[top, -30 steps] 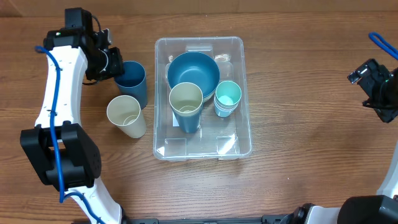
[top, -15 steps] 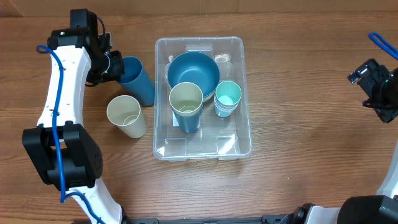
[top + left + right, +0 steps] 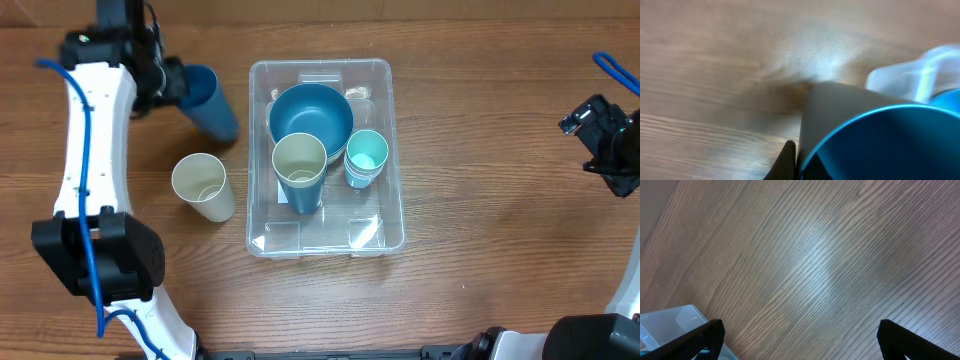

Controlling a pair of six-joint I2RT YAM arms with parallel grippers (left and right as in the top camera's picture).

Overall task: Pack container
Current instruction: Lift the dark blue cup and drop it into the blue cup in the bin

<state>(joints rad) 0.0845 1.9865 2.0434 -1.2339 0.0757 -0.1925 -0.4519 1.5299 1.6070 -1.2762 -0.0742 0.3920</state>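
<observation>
The clear plastic container (image 3: 395, 150) sits mid-table. It holds a blue bowl (image 3: 310, 112), a cream cup (image 3: 299, 170) and a teal cup (image 3: 366, 157). My left gripper (image 3: 180, 85) is shut on the rim of a blue cup (image 3: 210, 105), held tilted above the table left of the container. In the left wrist view the blue cup (image 3: 880, 140) fills the lower right beside one finger (image 3: 787, 162), with the container's corner (image 3: 910, 75) blurred behind. A second cream cup (image 3: 203, 186) stands on the table. My right gripper (image 3: 800, 335) is open and empty over bare wood.
The right arm (image 3: 610, 140) hovers at the far right edge. A corner of the container (image 3: 670, 325) shows at the lower left of the right wrist view.
My left gripper has lifted the blue cup off the table, tilted it and carried it toward the far side. The right arm has not moved.
</observation>
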